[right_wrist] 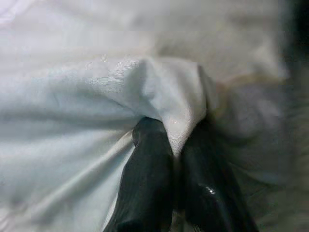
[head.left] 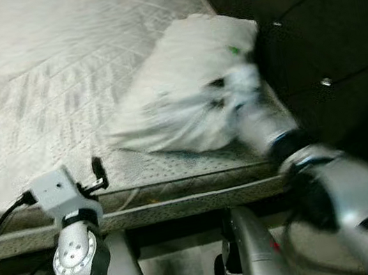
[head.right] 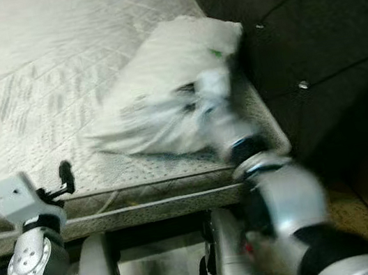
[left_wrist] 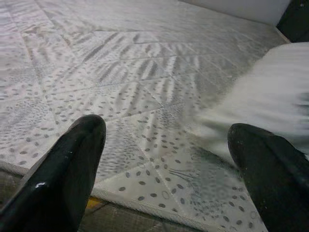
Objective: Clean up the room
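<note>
The white pillow (head.left: pixel 189 83) lies on the bare mattress (head.left: pixel 33 78) at the corner nearest the dark tufted headboard (head.left: pixel 320 23), its far end up against that headboard and its near end drawn out toward the mattress's front edge. The right gripper (right_wrist: pixel 176 145) has its two black fingers clenched on a pinched fold of the pillow's cloth, the fabric bunched up between them; from the head view the arm reaches in over the front edge beside the headboard, and both arm and pillow are blurred. The left gripper (left_wrist: pixel 169 169) hovers low over the front edge of the mattress, just beside the pillow's near end, its fingers (left_wrist: pixel 63 169) spread wide and holding nothing. The step in hand looks like straightening or moving the pillow on the bed. To do it well, the grip should stay on that fold, since thin cloth can slip out or only the cover may travel while the filling lags; a slow, level pull suits it better than a jerk, and the free left gripper could steady or take the other end. No containers are in view, so nothing here is held in one.
</note>
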Available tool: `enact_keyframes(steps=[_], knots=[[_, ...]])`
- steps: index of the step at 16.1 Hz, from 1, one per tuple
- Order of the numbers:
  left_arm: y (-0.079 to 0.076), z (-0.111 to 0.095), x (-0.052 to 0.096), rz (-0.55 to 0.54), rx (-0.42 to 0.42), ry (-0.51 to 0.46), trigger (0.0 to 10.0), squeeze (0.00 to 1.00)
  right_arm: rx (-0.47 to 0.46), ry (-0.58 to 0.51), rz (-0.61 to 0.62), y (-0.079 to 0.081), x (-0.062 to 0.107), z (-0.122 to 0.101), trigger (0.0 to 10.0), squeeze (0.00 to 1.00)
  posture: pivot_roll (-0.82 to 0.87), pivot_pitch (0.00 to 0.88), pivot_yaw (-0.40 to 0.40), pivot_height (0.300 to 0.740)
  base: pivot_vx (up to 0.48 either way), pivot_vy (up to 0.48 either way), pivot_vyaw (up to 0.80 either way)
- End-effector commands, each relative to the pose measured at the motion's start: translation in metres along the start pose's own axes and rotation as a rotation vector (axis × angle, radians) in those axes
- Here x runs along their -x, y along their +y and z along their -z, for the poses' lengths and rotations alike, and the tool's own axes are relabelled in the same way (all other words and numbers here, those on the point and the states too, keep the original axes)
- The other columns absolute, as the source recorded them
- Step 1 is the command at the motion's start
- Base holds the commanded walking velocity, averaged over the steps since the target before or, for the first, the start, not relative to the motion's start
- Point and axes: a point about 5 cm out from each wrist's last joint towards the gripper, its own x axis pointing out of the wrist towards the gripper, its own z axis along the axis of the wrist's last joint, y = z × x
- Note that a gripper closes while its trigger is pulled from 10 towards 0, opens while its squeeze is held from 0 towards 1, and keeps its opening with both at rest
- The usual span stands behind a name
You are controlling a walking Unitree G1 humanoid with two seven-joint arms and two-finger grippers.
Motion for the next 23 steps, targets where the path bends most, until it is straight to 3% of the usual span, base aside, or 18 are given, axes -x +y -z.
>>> enact_keyframes(steps=[1, 2, 3, 4, 6, 7, 9, 12, 13, 14, 17, 18, 20, 23], knots=[[-0.001, 0.001, -0.004, 0.005, 0.003, 0.0, 10.0, 0.0, -0.022, -0.156, 0.107, -0.026, 0.005, -0.042, 0.0, 0.0, 0.07, 0.0, -0.096, 0.554, 0.0, 0.0, 0.0], [-0.002, 0.0, -0.008, 0.009, 0.006, -0.013, 10.0, 0.0, -0.034, -0.23, 0.211, -0.051, 0.011, -0.06, 0.0, 0.0, 0.07, 0.0, -0.094, 0.554, 0.0, 0.0, 0.0], [-0.003, -0.001, -0.009, 0.011, 0.01, -0.018, 10.0, 0.0, -0.035, -0.26, 0.251, -0.061, 0.014, -0.067, 0.0, 0.0, 0.07, 0.0, -0.094, 0.554, 0.0, 0.0, 0.0], [-0.006, -0.002, -0.012, 0.018, 0.018, -0.027, 10.0, 0.0, -0.053, -0.316, 0.341, -0.086, 0.023, -0.08, 0.0, 0.0, 0.06, 0.0, -0.09, 0.554, 0.0, 0.0, 0.0], [-0.011, -0.002, -0.016, 0.033, 0.023, -0.032, 10.0, 0.0, -0.08, -0.347, 0.431, -0.113, 0.033, -0.083, 0.0, 0.0, 0.05, 0.0, -0.081, 0.554, 0.0, 0.0, 0.0], [-0.013, 0.0, -0.017, 0.043, 0.02, -0.026, 10.0, 0.0, -0.067, -0.321, 0.445, -0.122, 0.034, -0.072, 0.0, 0.0, 0.04, 0.0, -0.077, 0.554, 0.0, 0.0, 0.0], [-0.013, 0.002, -0.02, 0.05, 0.023, -0.026, 10.0, 0.0, -0.021, -0.274, 0.427, -0.122, 0.031, -0.055, 0.0, 0.0, 0.02, 0.0, -0.062, 0.554, 0.0, 0.0, 0.0], [-0.02, -0.001, -0.031, 0.077, 0.024, -0.042, 10.0, 0.0, 0.044, -0.161, 0.352, -0.115, 0.026, -0.005, 0.0, 0.0, 0.0, 0.0, -0.055, 0.554, 0.0, 0.0, 0.0], [-0.021, -0.002, -0.033, 0.078, 0.025, -0.048, 10.0, 0.0, 0.053, -0.111, 0.309, -0.107, 0.025, 0.02, 0.0, 0.0, 0.0, 0.0, -0.057, 0.554, 0.0, 0.0, 0.0], [-0.02, -0.002, -0.032, 0.08, 0.024, -0.05, 10.0, 0.0, 0.043, -0.1, 0.278, -0.099, 0.024, 0.028, 0.0, 0.0, 0.0, 0.0, -0.058, 0.554, 0.0, 0.0, 0.0], [-0.017, 0.001, -0.033, 0.079, 0.023, -0.049, 10.0, 0.0, 0.105, -0.116, 0.117, -0.061, 0.019, 0.037, 0.0, 0.0, -0.01, 0.0, -0.05, 0.554, 0.0, 0.0, 0.0], [-0.019, 0.002, -0.034, 0.084, 0.02, -0.05, 10.0, 0.0, 0.104, -0.098, 0.089, -0.054, 0.016, 0.038, 0.0, 0.0, -0.01, 0.0, -0.049, 0.554, 0.0, 0.0, 0.0], [-0.021, -0.003, -0.038, 0.086, 0.02, -0.066, 10.0, 0.0, 0.168, -0.178, 0.106, -0.052, 0.011, 0.004, 0.0, 0.0, 0.0, 0.0, -0.051, 0.554, 0.0, 0.0, 0.0], [-0.016, -0.002, -0.038, 0.065, 0.015, -0.07, 10.0, 0.0, 0.15, -0.247, 0.195, -0.072, 0.015, -0.037, 0.0, 0.0, 0.02, 0.0, -0.059, 0.554, 0.0, 0.0, 0.0]])
